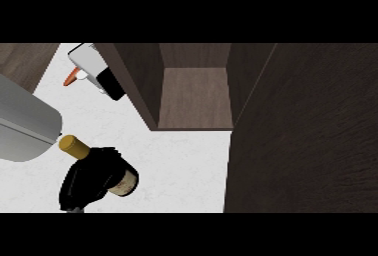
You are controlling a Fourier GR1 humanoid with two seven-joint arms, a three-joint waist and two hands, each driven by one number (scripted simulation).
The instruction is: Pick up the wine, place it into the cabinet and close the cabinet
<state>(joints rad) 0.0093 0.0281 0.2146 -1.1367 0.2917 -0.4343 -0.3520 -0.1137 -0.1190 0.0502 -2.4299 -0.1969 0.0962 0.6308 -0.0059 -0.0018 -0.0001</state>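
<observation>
The wine bottle (124, 183) hangs tilted over the white counter (184, 165) at the lower left. Its tan cork end (73, 145) points up and left, and its pale label shows at the lower right. My left hand (90, 178) is curled round the bottle's middle and hides most of the glass. A grey rounded object (22, 122) fills the left edge. The cabinet (196, 97) stands open ahead and to the right of the bottle, its brown inside bare. Its dark door (303, 130) swings out along the right side. My right hand does not show.
A white and black object (96, 67) with an orange piece (71, 79) lies on the counter at the top left, beside the cabinet's left wall (136, 80). Dark wood panelling (26, 62) fills the top left corner.
</observation>
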